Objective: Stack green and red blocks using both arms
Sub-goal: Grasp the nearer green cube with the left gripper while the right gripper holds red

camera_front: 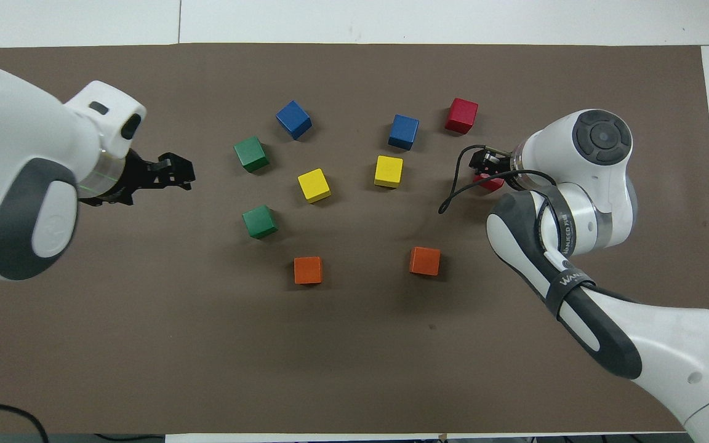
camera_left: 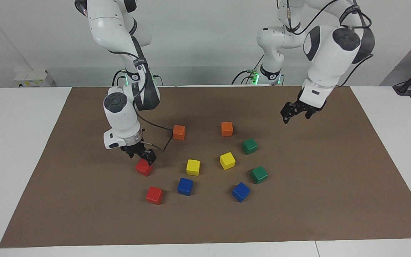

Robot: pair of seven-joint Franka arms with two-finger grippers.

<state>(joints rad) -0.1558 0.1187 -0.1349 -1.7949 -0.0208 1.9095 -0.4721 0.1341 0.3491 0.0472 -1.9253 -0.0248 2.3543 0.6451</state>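
Lying on the brown mat (camera_left: 334, 200): two red matte cubes (camera_left: 144, 167) (camera_left: 154, 195), two green (camera_left: 249, 146) (camera_left: 259, 174), two orange (camera_left: 178, 132) (camera_left: 227, 129), two yellow (camera_left: 193, 167) (camera_left: 227, 160), two blue (camera_left: 184, 186) (camera_left: 240, 191).

On the dark band wrapped around my right arm (camera_front: 567, 280), the overhead view shows white capital letters beginning "WAN"; the remaining letters I cannot make out. A second dark band on that arm also carries lettering; nothing else on me, the cubes or the worktop carries readable text.

Two green cubes (camera_left: 249, 146) (camera_left: 259, 174), two red cubes (camera_left: 143, 167) (camera_left: 154, 195), flat, unstacked
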